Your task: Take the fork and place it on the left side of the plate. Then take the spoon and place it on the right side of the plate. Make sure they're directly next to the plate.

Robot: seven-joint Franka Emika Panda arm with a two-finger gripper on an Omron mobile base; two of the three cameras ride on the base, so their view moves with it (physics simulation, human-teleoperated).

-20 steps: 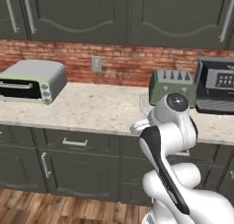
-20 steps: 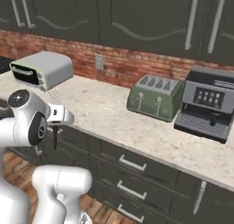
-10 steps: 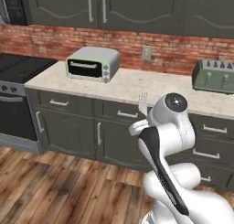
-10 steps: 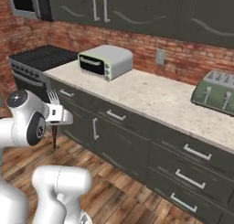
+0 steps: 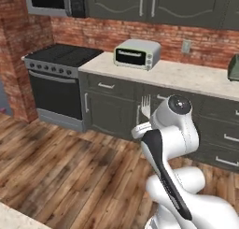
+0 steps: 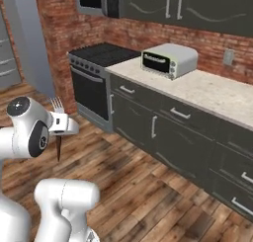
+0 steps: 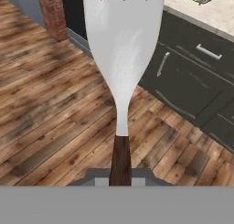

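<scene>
With the gripper clamped on the fork, the base has swung away from the toaster toward the stove, toaster oven to its right; placing awaits.

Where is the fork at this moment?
The fork is held in the gripper, tines up, above the wooden floor. In the right base view it stands left of the stove and the cabinets.

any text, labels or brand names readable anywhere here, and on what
None can be read.
toaster oven: small marks by the door, too blurred to read.
stove: a row of knobs on the front, no legible markings.
fork: plain, no stamp or brand visible.
</scene>
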